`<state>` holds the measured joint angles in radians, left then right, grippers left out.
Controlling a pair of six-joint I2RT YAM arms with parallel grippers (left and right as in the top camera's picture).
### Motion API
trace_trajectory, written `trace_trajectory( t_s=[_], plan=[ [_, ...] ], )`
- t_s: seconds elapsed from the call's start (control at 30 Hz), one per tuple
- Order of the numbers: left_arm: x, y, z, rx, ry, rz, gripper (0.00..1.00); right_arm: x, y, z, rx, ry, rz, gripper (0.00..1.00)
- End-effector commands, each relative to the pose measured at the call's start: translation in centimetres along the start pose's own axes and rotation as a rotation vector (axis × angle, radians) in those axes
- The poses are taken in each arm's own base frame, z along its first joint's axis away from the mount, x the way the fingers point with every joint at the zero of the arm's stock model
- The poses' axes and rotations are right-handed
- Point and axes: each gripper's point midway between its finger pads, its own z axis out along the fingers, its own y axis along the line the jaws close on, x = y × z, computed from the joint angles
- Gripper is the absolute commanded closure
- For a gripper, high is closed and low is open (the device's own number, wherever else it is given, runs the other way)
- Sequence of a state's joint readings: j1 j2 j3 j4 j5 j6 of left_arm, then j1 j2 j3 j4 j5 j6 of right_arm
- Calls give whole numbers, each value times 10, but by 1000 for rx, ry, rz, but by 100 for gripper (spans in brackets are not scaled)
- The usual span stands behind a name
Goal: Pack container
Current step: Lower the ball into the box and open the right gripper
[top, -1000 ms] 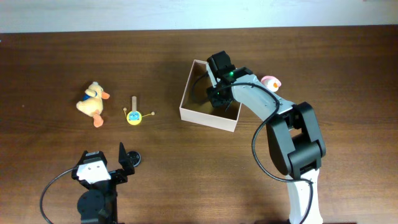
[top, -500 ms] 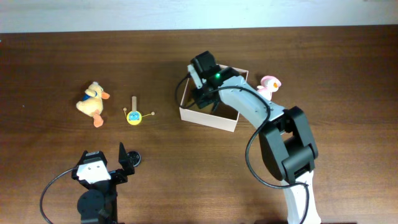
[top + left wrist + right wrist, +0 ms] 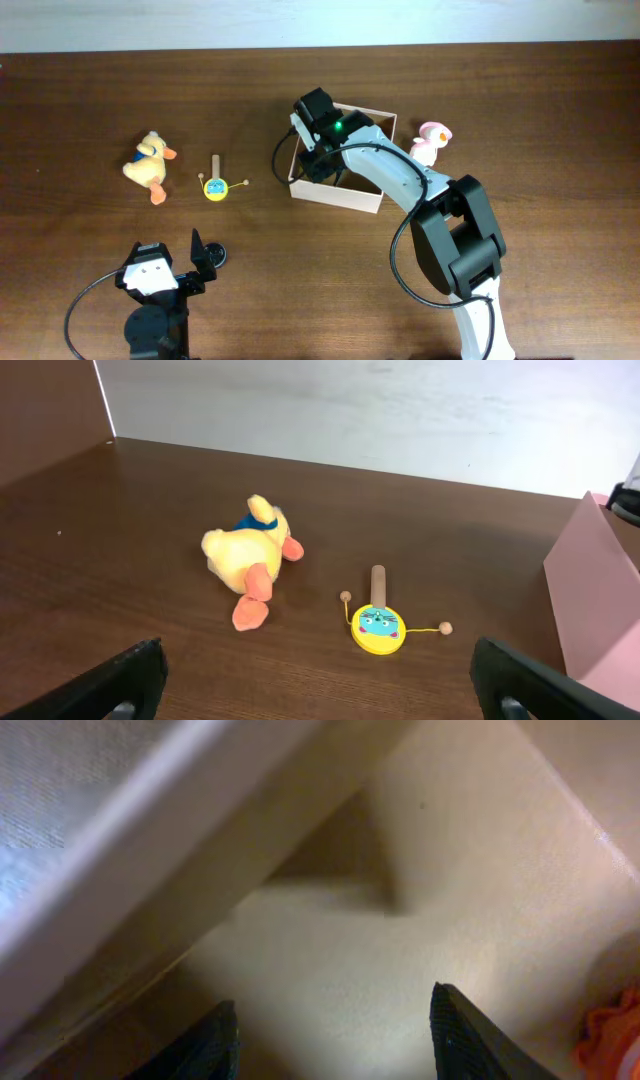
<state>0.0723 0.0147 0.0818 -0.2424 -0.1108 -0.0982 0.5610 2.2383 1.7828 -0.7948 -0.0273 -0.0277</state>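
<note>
Right gripper (image 3: pixel 335 1042) dips into the box, jaws apart and holding nothing

The box (image 3: pixel 335 196) sits about mid-table, a touch toward 1 o'clock, and the right arm hangs over its 10 o'clock corner. The wrist view shows only bare tan floor between the fingers (image 3: pixel 215 1042), plus an orange scrap (image 3: pixel 612 1032) at 4 o'clock, too cut off to name. The left gripper (image 3: pixel 315 665) sits at 7 o'clock, spread wide and empty. A plush duck (image 3: pixel 150 164) and a yellow rattle drum (image 3: pixel 215 186) lie at the box's 9 o'clock, and a pink toy (image 3: pixel 432 139) is just off its 2 o'clock corner.
</note>
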Motion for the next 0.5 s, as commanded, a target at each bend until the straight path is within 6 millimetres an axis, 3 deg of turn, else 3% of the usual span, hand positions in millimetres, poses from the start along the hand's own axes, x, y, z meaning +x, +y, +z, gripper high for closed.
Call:
trace_trajectory(
  t_s=[0.0, 0.47],
  plan=[
    [1, -3, 0, 15, -4, 9, 1, -2, 8, -2, -35, 5, -5, 48],
    [1, -3, 0, 15, -4, 9, 1, 21, 21, -3, -65, 98, -33, 49]
  ],
)
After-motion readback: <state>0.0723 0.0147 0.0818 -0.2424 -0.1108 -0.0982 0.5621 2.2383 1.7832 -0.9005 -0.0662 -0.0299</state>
